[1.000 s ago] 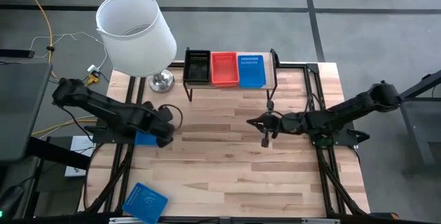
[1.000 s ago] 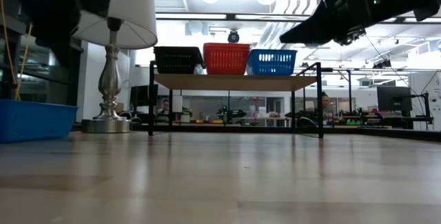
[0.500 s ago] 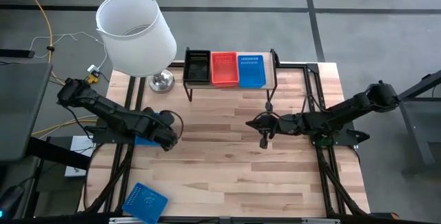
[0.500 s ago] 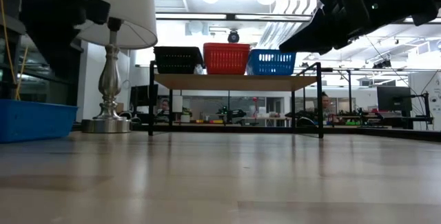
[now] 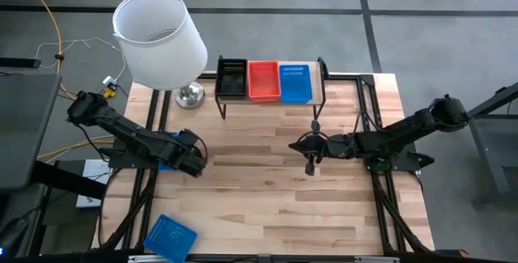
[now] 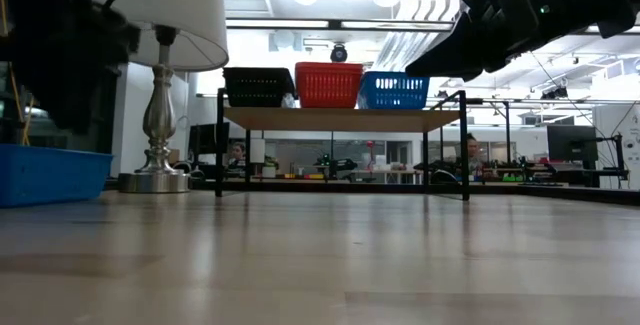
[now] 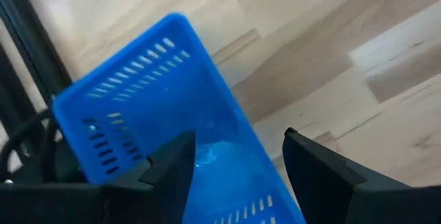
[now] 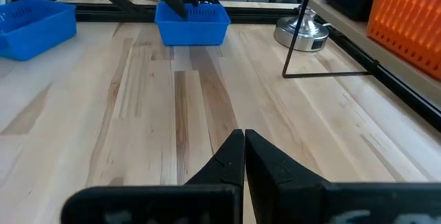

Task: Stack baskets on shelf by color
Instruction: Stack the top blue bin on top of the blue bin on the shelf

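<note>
On the shelf (image 5: 317,73) at the table's far edge, a black basket (image 5: 231,78), a red basket (image 5: 262,80) and a blue basket (image 5: 295,82) rest side by side on their bottoms. Another blue basket (image 7: 158,114) lies on the table's left side. My left gripper (image 7: 238,179) hangs open just above it and points steeply down. One finger is over the basket's inside and the other beyond its long wall (image 7: 227,107). A further blue basket (image 5: 170,236) lies at the near left corner. My right gripper (image 5: 310,164) is shut and hovers above the table right of centre.
A lamp with a white shade (image 5: 159,40) and a metal base (image 5: 190,95) stands at the far left, beside the shelf. Bare wooden table (image 5: 267,198) lies between the two arms and toward the near edge.
My left gripper has come down toward the blue basket on the table's left side and has rolled about its own axis, staying open. The basket has not moved.
</note>
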You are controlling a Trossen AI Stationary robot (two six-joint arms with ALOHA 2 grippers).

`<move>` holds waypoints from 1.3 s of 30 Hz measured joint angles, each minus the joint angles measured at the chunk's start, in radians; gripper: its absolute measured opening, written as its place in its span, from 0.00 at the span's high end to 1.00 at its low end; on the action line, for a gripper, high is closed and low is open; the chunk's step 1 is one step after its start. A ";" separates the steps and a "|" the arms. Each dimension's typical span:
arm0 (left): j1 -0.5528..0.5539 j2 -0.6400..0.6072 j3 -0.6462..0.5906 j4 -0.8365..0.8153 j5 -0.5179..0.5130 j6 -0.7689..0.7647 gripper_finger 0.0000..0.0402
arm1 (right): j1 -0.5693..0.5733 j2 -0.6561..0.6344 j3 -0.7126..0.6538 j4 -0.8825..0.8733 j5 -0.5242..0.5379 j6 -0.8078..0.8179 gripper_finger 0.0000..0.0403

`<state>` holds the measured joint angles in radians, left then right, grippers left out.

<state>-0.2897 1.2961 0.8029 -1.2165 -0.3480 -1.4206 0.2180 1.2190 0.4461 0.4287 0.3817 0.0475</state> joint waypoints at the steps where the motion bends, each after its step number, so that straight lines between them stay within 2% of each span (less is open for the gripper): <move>1: 0.000 0.000 -0.017 0.016 0.007 -0.007 0.49 | 0.000 0.000 0.000 -0.001 -0.001 -0.001 1.00; 8: 0.004 0.000 -0.078 0.141 -0.014 0.007 0.49 | 0.000 0.000 0.000 -0.002 -0.002 -0.003 1.00; 18: 0.048 0.000 -0.155 0.236 0.000 0.014 0.49 | 0.000 0.000 0.000 -0.001 -0.013 -0.003 1.00; 24: 0.093 0.000 -0.180 0.300 0.000 0.079 0.51 | 0.000 0.000 0.000 -0.002 -0.012 0.006 1.00; 29: 0.126 0.000 -0.183 0.310 0.005 0.133 0.63 | 0.000 0.000 0.000 -0.002 -0.012 0.016 1.00; 36: 0.149 0.000 -0.176 0.392 0.024 0.300 0.93 | 0.000 0.000 0.000 -0.014 -0.011 -0.001 1.00; 39: 0.148 0.000 -0.154 0.421 0.033 0.358 0.98 | 0.000 0.000 0.000 -0.017 -0.011 -0.002 1.00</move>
<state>-0.1416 1.2961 0.6492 -0.7950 -0.3153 -1.0624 0.2180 1.2190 0.4461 0.4114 0.3702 0.0460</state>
